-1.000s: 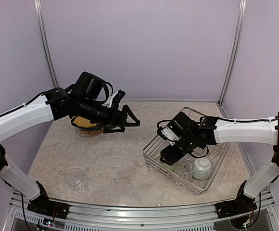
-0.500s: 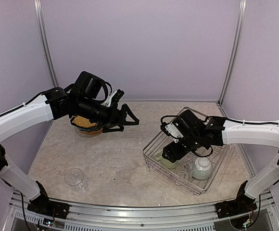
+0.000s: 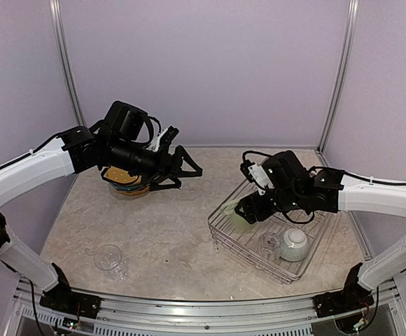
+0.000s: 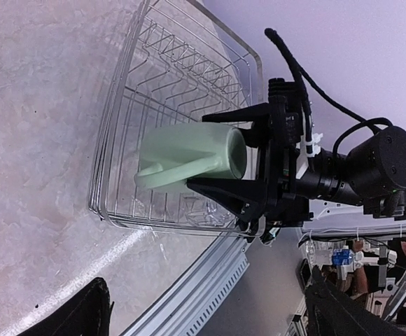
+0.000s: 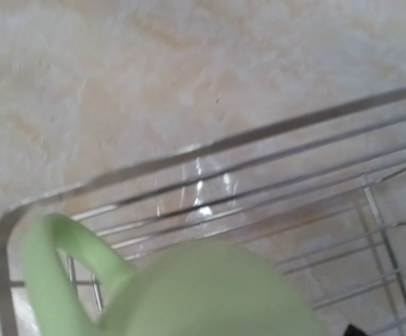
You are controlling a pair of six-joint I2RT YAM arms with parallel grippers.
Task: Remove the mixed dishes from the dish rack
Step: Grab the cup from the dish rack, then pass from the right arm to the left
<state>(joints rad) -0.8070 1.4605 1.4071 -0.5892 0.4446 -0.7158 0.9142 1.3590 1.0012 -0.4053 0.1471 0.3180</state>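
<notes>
pale green mug [image 4: 189,162], silver wire rack [image 4: 168,77], beige marbled table [image 3: 168,231]

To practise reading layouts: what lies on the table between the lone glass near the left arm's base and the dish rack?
Nothing. The top view shows only bare table between the glass and the dish rack.

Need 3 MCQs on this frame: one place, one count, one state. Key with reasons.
1. Where is the pale green ceramic mug relative to the silver wire dish rack?
A) standing inside it
B) held in the right jaws above its corner
C) in the left jaws, away from it
2. How many dishes rest in the rack?
A) none
B) four
C) two
3. What state are the left jaws in?
A) open, empty
B) shut on the mug
C) shut on the rack's rim

B: the left wrist view shows it clamped.
C: only a clear glass tumbler and a small white bowl.
A: spread wide, nothing between.
</notes>
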